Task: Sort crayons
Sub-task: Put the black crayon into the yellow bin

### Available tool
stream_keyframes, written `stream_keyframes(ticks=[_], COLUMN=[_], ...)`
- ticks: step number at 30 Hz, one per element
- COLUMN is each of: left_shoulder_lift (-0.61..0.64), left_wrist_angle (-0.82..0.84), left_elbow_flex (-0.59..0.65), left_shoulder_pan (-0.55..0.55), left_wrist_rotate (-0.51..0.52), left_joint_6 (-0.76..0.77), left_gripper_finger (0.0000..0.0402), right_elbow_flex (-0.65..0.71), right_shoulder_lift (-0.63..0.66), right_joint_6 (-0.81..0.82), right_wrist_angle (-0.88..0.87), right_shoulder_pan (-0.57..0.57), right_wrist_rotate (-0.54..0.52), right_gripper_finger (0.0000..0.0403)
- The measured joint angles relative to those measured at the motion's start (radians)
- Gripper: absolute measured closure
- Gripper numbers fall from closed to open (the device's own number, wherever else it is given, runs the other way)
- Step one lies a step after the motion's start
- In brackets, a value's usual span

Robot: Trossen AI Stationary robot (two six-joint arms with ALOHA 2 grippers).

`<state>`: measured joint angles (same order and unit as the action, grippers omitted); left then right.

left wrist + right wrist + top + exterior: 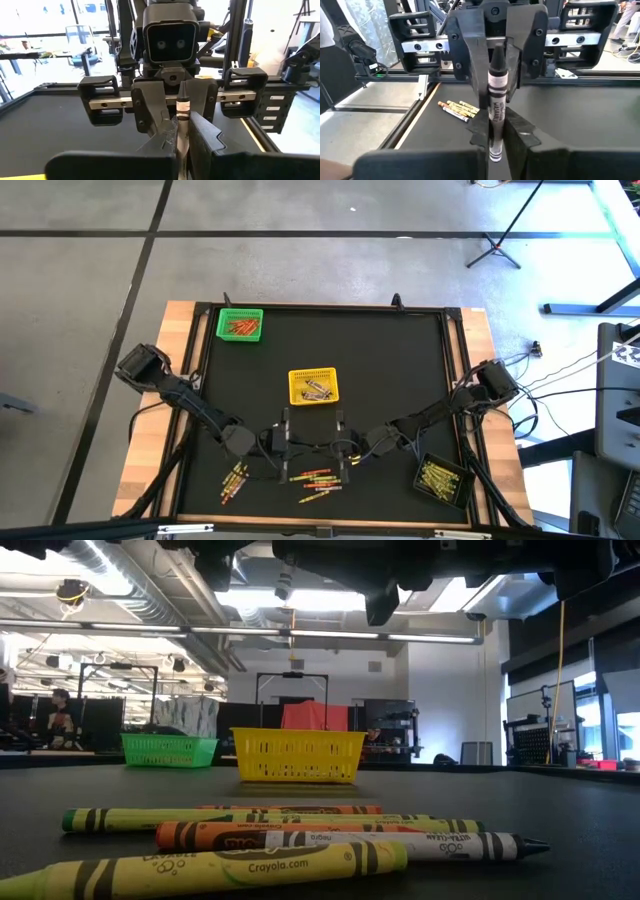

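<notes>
A grey crayon (496,87) with black bands stands upright in mid-air between my two grippers, which face each other over the table's near middle. My left gripper (290,442) (182,131) and my right gripper (340,446) (496,127) are both shut on it. Loose crayons (318,478) in red, orange, yellow and green lie flat on the black mat below, and more crayons (235,478) lie to their left. In the low view these crayons (300,835) fill the foreground. My left gripper pinches the crayon's banded shaft (183,112) between its two fingers, coming level from the table's left. The fingers lie across the crayon. The crayon stands upright, pointed tip up, clear of the table. My right gripper pinches the crayon's lower shaft (495,117) between its two fingers, coming about level from the table's right, across the crayon. The crayon's blunt end (494,156) shows below the fingers, and its dark tip (497,52) stands above them.
A green basket (240,325) with orange crayons stands at the far left. A yellow basket (313,386) with grey crayons stands mid-table, just beyond the grippers. A black basket (441,478) with yellow crayons sits at the near right. A raised frame (452,380) rims the mat.
</notes>
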<state>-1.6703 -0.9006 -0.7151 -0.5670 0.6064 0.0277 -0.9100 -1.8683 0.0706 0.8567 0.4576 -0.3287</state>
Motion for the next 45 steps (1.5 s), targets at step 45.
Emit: stream_keyframes(ticks=[45], left_shoulder_lift=[0.183], left_wrist_angle=[0.911], left_elbow_flex=[0.063], left_shoulder_pan=[-0.330], left_wrist_rotate=[0.260], left_joint_6=[0.609], left_gripper_finger=[0.0314], right_elbow_flex=[-0.307], right_shoulder_lift=[-0.037], right_joint_6=[0.036], right_wrist_angle=[-0.928], right_shoulder_pan=[-0.433], right_wrist_rotate=[0.078], right_gripper_finger=[0.0371])
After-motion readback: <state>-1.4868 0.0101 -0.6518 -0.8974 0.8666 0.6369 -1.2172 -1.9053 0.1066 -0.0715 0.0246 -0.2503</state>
